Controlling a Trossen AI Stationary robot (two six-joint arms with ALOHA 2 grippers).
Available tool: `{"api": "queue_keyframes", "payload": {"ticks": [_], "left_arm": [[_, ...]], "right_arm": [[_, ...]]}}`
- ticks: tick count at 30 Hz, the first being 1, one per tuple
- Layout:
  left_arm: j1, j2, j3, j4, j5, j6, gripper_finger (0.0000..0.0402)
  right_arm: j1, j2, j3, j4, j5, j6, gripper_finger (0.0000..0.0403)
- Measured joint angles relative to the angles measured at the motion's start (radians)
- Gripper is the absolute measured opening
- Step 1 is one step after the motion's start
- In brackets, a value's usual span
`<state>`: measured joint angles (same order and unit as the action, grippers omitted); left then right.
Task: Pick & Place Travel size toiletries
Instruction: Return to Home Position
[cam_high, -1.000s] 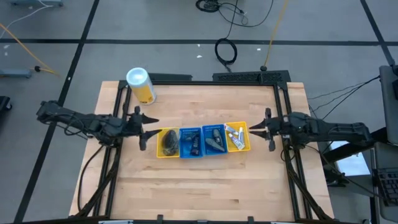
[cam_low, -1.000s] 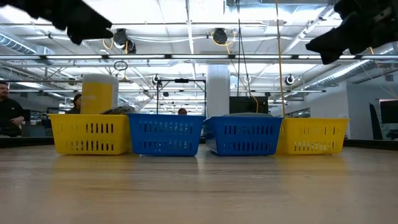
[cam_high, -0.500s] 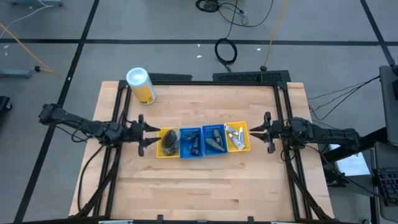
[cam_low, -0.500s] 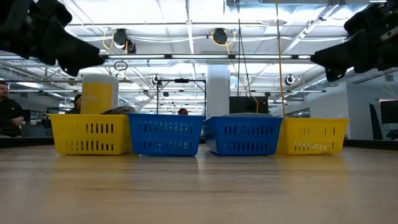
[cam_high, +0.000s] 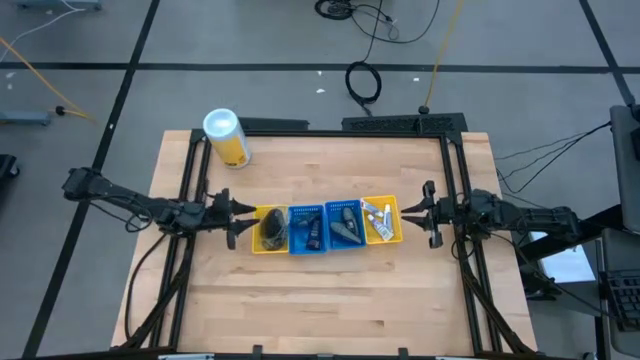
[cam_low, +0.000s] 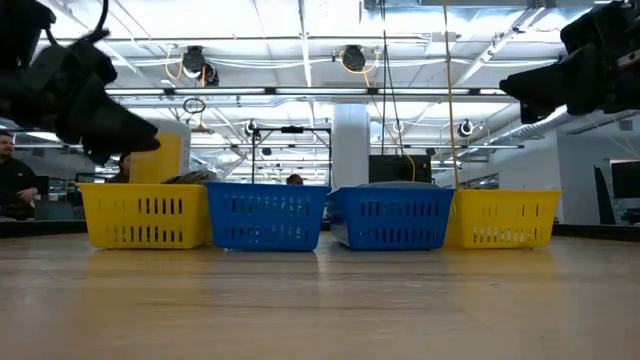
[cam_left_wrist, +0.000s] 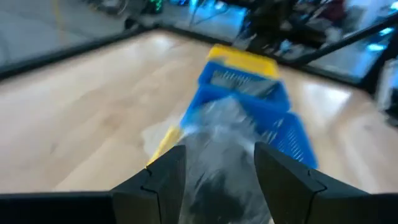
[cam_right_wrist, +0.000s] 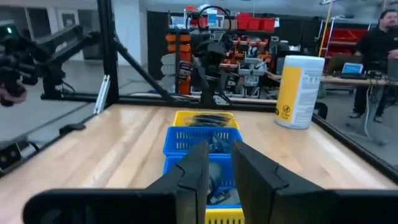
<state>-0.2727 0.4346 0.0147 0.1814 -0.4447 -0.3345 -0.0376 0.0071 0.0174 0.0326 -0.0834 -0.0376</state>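
Note:
Four small bins stand in a row mid-table. The left yellow bin (cam_high: 270, 230) holds clear packets (cam_left_wrist: 217, 134) with dark round contents. A blue bin (cam_high: 307, 228) holds dark mini bottles, the second blue bin (cam_high: 344, 224) dark grey oval pieces, and the right yellow bin (cam_high: 382, 220) white tubes. My left gripper (cam_high: 236, 217) hovers open just left of the left yellow bin, fingers level and pointing at it, with the packets showing between them in the left wrist view. My right gripper (cam_high: 431, 212) is nearly closed, in the air just right of the right yellow bin.
A big yellow canister with a white lid (cam_high: 227, 137) stands near the table's far left corner. Dark frame rails run along the left and right table edges. Bare wood lies on the near side of the bins (cam_low: 320, 300). People show in the room behind.
My left gripper has come down and moved slightly toward the near side, staying open. My right gripper has sunk a little at first and then held still beside the right yellow bin. The bins and their contents have not moved.

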Motion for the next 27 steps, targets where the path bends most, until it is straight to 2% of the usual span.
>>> {"api": "queue_keyframes", "payload": {"ticks": [6,11,14,21,27], "left_arm": [[0.000,0.004,0.000,-0.052,-0.062,-0.180,0.0186],[0.000,0.004,0.000,-0.070,-0.048,-0.079,0.0186],[0.000,0.004,0.000,-0.092,-0.036,-0.030,0.0186],[0.000,0.004,0.000,-0.054,-0.034,-0.116,0.0186],[0.000,0.004,0.000,-0.055,-0.033,-0.115,0.0186]], "right_arm": [[0.000,0.037,-0.001,0.002,-0.051,-0.023,0.0063],[0.000,0.062,-0.002,0.004,0.003,0.093,0.0063],[0.000,0.066,-0.002,0.003,0.006,0.102,0.0063],[0.000,0.066,-0.003,0.004,0.005,0.104,0.0063],[0.000,0.066,-0.003,0.005,0.005,0.104,0.0063]]}}
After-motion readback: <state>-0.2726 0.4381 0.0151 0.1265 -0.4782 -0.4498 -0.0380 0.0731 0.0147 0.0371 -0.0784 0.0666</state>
